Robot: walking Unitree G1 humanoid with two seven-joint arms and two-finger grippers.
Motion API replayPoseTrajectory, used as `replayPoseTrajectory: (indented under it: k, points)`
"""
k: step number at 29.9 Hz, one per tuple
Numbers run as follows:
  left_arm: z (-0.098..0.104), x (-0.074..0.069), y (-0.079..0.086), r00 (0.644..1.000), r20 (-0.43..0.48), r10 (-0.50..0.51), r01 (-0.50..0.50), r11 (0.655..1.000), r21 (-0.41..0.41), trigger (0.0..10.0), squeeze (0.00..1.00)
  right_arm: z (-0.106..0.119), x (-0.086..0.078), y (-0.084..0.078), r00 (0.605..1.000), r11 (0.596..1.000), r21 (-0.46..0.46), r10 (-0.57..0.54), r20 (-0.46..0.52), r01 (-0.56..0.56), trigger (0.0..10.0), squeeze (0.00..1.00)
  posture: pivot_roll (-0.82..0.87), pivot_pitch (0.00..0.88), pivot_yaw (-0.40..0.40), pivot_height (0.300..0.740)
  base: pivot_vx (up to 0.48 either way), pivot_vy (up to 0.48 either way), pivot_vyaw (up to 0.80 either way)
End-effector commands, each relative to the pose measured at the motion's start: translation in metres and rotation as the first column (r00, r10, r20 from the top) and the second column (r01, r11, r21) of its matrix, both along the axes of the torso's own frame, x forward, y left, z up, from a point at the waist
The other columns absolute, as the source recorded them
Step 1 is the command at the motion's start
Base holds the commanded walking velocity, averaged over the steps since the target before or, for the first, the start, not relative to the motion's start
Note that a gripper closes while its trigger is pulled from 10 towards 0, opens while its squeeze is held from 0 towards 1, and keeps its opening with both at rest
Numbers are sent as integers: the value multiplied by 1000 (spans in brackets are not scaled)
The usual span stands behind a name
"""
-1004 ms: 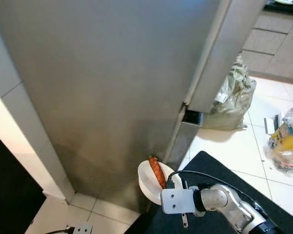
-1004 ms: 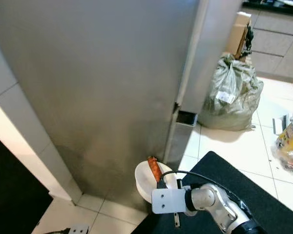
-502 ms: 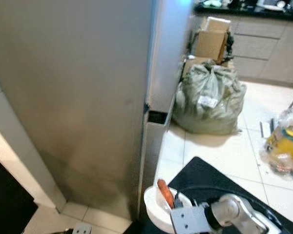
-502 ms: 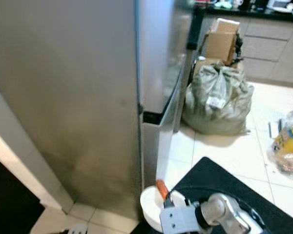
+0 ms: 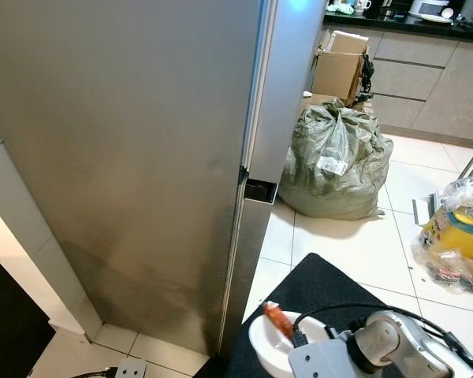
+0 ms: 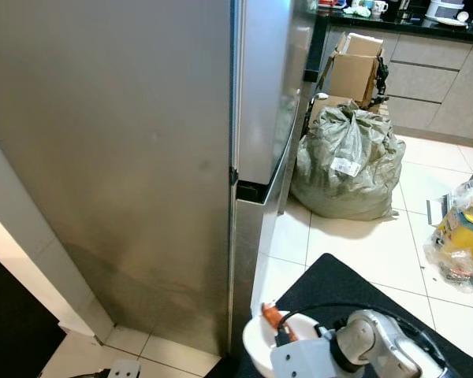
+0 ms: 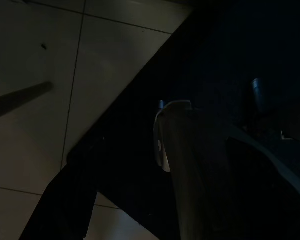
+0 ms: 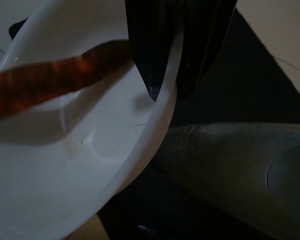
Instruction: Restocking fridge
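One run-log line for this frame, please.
phase: carrying to fridge | right gripper: shut on white bowl rim, carrot inside | left gripper: idle | fridge: doors closed

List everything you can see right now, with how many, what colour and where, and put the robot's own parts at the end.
fridge: one, steel grey, doors shut, left and centre.
white bowl: one, low centre, held at its rim.
carrot: one, orange, lying in the bowl.
dark mat: one, black, on the floor under the bowl.
grey-green sack: one, tied, on the tiles right of the fridge.
cardboard box: one, brown, behind the sack.
clear bag: one, yellow item inside, far right.
left gripper mount: one, white, bottom left.
right gripper: black fingers shut on the bowl's rim.
left gripper: hanging over the mat, dark.
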State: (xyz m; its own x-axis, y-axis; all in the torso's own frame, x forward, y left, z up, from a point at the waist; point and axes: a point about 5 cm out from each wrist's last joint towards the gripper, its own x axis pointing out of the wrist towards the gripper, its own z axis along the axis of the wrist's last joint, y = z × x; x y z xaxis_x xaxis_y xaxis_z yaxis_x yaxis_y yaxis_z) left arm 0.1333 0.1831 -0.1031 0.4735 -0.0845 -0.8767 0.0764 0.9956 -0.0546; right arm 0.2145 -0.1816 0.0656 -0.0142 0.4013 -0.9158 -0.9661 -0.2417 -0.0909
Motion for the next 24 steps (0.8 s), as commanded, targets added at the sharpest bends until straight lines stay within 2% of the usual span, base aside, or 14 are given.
replayPoseTrajectory:
  k: [1, 11, 13, 16, 19, 20, 24]
  points:
    - [-6, -16, -8, 998, -62, -11, 9, 1000, -24, 10000, 0, 1, 2, -9, 1000, 999, -41, -25, 11, 26, 10000, 0, -118, 66, -62, 740, 0, 0, 0]
    - [-6, -16, -8, 998, -61, -10, 9, 1000, -23, 10000, 0, 4, 13, -20, 993, 989, -113, -81, 87, 91, 10000, 0, -118, 67, -61, 740, 0, 0, 0]
    - [-6, -16, -8, 998, -61, -9, 8, 1000, -23, 10000, 0, 4, 21, -26, 983, 978, -156, -116, 145, 138, 10000, 0, -118, 67, -61, 740, 0, 0, 0]
    - [-6, -16, -8, 998, -61, -10, 8, 1000, -23, 10000, 0, 4, 25, -29, 976, 972, -176, -128, 175, 159, 10000, 0, -116, 68, -61, 740, 0, 0, 0]
    - [-6, -16, -8, 998, -61, -10, 8, 1000, -23, 10000, 0, 4, 37, -39, 945, 946, -213, -184, 269, 245, 10000, 0, -115, 68, -60, 740, 0, 0, 0]
    - [-6, -16, -8, 998, -61, -10, 8, 1000, -23, 10000, 0, 4, 37, -39, 945, 946, -213, -184, 269, 245, 10000, 0, -115, 68, -60, 740, 0, 0, 0]
    - [-6, -16, -8, 998, -61, -11, 9, 1000, -22, 10000, 0, 4, 47, -48, 905, 910, -235, -251, 343, 341, 10000, 0, -115, 68, -60, 740, 0, 0, 0]
